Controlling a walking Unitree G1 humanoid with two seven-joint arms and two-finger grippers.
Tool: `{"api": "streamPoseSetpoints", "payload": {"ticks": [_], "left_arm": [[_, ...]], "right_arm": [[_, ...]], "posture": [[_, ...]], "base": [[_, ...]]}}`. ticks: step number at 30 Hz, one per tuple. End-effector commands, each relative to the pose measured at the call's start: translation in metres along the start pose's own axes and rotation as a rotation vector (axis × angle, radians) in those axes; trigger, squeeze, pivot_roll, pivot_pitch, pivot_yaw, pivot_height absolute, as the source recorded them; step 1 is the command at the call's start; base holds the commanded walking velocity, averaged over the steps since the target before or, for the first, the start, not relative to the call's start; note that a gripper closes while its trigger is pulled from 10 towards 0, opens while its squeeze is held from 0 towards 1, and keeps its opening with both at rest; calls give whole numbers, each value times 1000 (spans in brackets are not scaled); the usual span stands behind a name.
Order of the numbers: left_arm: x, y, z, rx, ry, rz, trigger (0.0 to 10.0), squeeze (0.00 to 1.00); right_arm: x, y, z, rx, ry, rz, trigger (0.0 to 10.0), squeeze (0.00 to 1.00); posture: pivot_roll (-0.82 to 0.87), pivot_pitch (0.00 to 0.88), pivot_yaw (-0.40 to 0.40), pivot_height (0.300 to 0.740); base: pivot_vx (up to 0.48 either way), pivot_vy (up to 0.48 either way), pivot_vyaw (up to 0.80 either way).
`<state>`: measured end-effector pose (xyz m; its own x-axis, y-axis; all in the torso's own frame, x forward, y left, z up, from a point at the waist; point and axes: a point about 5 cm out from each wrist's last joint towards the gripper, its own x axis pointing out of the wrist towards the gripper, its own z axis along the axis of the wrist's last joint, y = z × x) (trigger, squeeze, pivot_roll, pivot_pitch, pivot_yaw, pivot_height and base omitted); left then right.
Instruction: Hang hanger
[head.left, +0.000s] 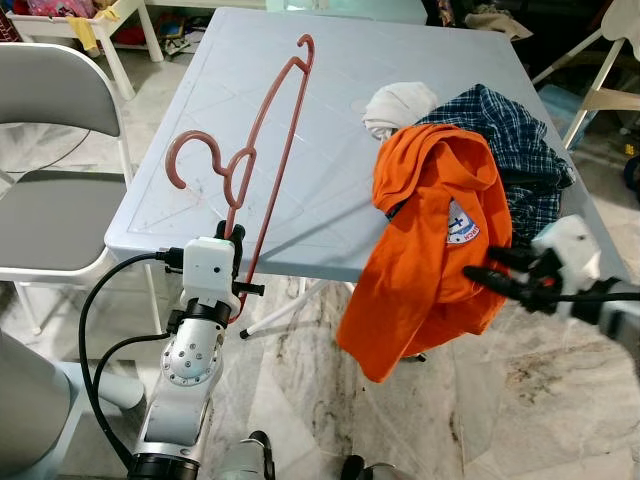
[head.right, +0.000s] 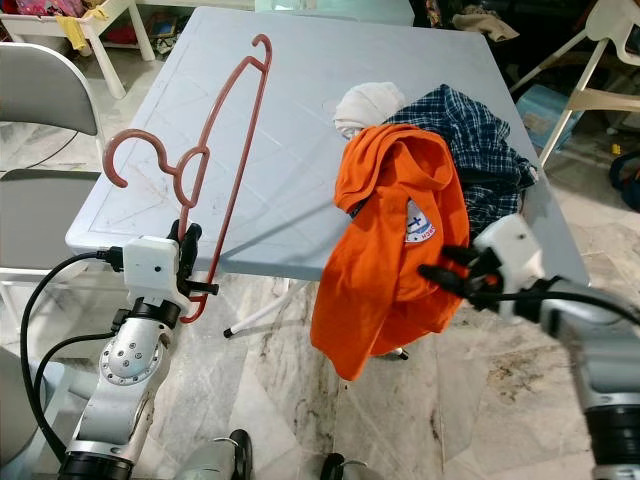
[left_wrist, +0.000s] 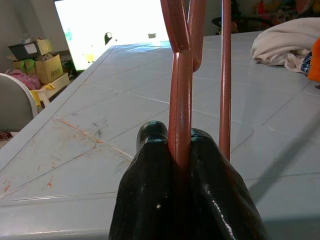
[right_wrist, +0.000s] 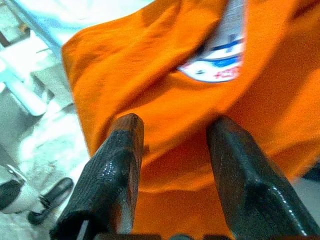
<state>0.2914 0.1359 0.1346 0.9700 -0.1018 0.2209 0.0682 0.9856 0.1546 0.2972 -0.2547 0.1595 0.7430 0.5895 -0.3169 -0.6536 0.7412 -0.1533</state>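
At lower left, our left pincer (head.left: 232, 236) clamps the reddish plastic hanger (head.left: 262, 150), raised over the pale blue surface (head.left: 330, 120). Our right pincer (head.right: 455, 272), open, nears the orange shirt (head.left: 430, 240); a careless tug could drag it floorward.

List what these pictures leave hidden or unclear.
- Orange shirt's badge print: too small in the eye views, blurred in the right wrist view.
- Plaid garment: largely covered by the orange shirt.
- Hanger bar inside the left gripper: hidden by its fingers.
- Right gripper: touching the cloth or not, unclear.
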Motion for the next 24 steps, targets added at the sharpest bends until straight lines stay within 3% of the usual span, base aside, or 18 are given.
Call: {"api": "streamPoseSetpoints", "payload": {"ticks": [1, 4, 5, 6, 7, 14, 24], "left_arm": [[-5, -3, -13, 2, 73, -25, 10000, 0], [-5, -3, -13, 2, 74, -28, 10000, 0], [-4, -3, -13, 3, 74, -31, 10000, 0], [-4, -3, -13, 3, 74, -31, 10000, 0], [-4, -4, -13, 3, 73, -33, 10000, 0], [-4, -4, -13, 4, 72, -34, 10000, 0], [-4, -4, -13, 3, 71, -25, 10000, 0]], "right_arm": [[6, 10, -4, -4, 24, 17, 10000, 0], [16, 17, -13, -3, 44, -15, 10000, 0], [27, 17, -19, -2, 56, -90, 10000, 0], [31, 17, -21, 1, 55, -128, 2471, 0], [36, 18, -20, 10, 47, -153, 0, 0], [54, 26, -8, 36, -32, -209, 0, 0], [64, 15, 11, 79, -131, -323, 0, 0]], "posture": [[98, 209, -25, 740], [97, 208, -23, 740], [96, 209, -21, 740], [96, 209, -21, 740], [97, 209, -21, 740], [101, 206, -23, 740], [109, 204, -31, 740]], "base": [[0, 0, 0], [0, 0, 0], [0, 0, 0], [0, 0, 0], [0, 0, 0], [0, 0, 0], [0, 0, 0]]}}
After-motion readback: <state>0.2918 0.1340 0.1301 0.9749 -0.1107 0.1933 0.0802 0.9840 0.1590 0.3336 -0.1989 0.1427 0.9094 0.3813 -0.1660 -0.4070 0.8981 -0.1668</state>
